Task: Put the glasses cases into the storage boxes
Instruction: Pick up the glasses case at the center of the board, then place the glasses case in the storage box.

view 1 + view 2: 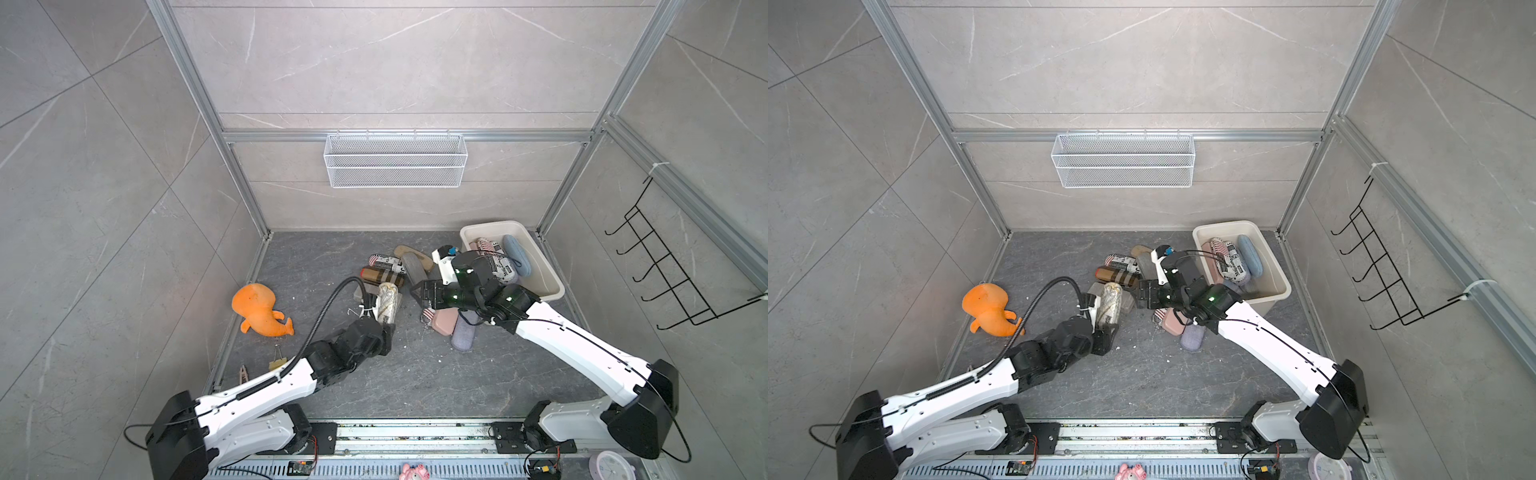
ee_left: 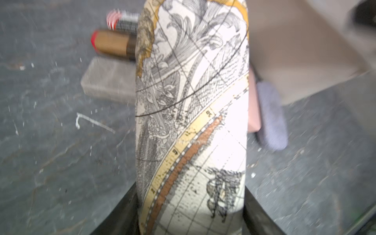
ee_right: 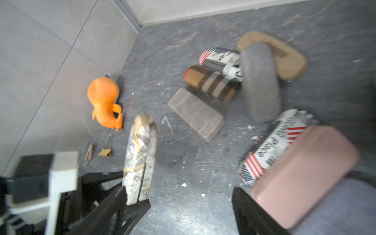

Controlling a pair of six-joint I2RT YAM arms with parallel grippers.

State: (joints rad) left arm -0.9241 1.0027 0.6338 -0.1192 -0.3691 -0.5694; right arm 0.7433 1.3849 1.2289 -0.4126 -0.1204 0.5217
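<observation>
A map-print glasses case (image 2: 191,122) hangs above the dark floor with my left gripper (image 2: 191,205) shut on its near end; both top views show it (image 1: 388,305) (image 1: 1109,303). My right gripper (image 3: 187,203) stands open over bare floor with nothing between its fingers, right beside a pink case (image 3: 305,162) that lies on a newspaper-print case (image 3: 272,142). A lilac case (image 1: 463,336) lies next to them. Plaid (image 1: 382,277), newspaper-print (image 1: 386,262), grey (image 1: 413,268), tan (image 1: 413,253) and flat grey (image 3: 195,114) cases lie further back. The cream storage box (image 1: 490,226) holds several cases.
An orange plush toy (image 1: 259,309), a binder clip (image 1: 277,361) and a clothespin (image 1: 243,376) lie at the left of the floor. A white wire basket (image 1: 395,160) hangs on the back wall. A black hook rack (image 1: 673,274) hangs on the right wall.
</observation>
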